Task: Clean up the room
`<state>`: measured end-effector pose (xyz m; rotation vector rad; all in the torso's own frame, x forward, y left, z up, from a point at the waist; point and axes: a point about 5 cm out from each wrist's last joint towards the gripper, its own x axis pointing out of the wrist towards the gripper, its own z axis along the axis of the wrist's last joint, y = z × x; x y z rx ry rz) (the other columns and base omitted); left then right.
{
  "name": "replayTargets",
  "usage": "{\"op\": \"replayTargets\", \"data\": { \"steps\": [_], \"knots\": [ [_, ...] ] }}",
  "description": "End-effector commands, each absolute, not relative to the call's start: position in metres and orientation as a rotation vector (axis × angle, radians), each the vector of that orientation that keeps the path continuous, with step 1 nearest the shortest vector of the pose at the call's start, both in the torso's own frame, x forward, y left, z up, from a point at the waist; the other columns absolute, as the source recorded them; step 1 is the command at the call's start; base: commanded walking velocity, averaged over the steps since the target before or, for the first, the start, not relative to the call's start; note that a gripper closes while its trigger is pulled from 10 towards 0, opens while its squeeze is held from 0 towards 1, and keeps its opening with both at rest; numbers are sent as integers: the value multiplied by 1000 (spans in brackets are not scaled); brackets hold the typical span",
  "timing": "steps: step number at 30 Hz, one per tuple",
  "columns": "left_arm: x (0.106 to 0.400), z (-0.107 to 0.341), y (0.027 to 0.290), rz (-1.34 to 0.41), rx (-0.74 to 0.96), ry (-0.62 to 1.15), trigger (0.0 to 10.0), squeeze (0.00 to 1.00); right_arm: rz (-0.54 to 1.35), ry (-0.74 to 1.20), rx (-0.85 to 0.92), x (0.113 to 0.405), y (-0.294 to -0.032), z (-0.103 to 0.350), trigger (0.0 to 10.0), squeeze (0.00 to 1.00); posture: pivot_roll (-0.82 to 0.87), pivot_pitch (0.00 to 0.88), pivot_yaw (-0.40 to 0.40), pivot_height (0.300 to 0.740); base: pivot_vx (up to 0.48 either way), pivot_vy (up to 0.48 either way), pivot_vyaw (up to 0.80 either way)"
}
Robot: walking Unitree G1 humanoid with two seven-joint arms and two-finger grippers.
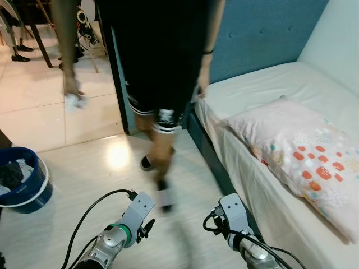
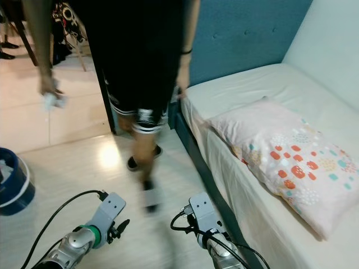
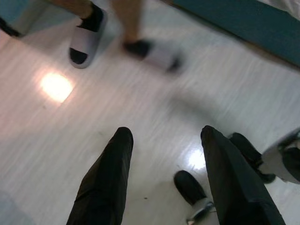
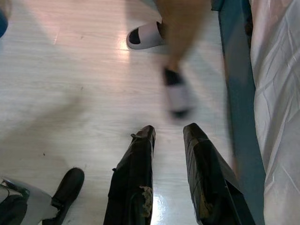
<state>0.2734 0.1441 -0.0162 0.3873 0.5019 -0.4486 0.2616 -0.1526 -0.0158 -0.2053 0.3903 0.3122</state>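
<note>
While a person [image 1: 160,78] walks close ahead, I hold both hands low over the floor [image 1: 84,168], left hand [image 3: 166,140] and right hand [image 4: 168,133] released; bucket [image 1: 25,182] far left, pillow [image 1: 297,151] on bed [image 1: 252,92] right.

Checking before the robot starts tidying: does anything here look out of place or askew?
The patterned pillow lies skewed across the bed, its corner hanging over the edge. A person is walking just ahead, holding something white and crumpled.
</note>
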Motion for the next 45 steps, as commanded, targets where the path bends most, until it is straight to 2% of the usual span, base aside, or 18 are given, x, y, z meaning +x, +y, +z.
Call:
{"op": "replayTargets", "data": {
  "steps": [1, 7, 17, 24, 27, 32, 45],
  "knots": [
    [273, -15, 143, -465, 408, 472, 10000, 0, 303, 404, -205, 258, -154, -19, 10000, 0, -67, 74, 79, 740, 0, 0, 0],
    [279, -6, 142, -486, 396, 413, 10000, 0, 280, 391, -192, 258, -153, -19, 10000, 0, -81, 81, 82, 740, 0, 0, 0],
    [285, 1, 140, -438, 369, 369, 10000, 0, 273, 345, -228, 260, -161, -12, 10000, 0, -88, 81, 42, 740, 0, 0, 0],
    [284, 2, 125, -483, 331, 342, 10000, 0, 237, 318, -237, 261, -180, -5, 10000, 0, -95, 70, 22, 740, 0, 0, 0],
    [284, 1, 124, -468, 326, 357, 10000, 0, 264, 315, -274, 265, -174, -4, 10000, 0, -75, 74, 8, 740, 0, 0, 0],
    [285, 0, 126, -446, 342, 377, 10000, 0, 299, 313, -296, 267, -170, -3, 10000, 0, -68, 85, 7, 740, 0, 0, 0],
    [286, 1, 127, -437, 340, 371, 10000, 0, 222, 285, -263, 254, -182, -3, 10000, 0, -104, 118, 35, 740, 0, 0, 0]
  ]
}}
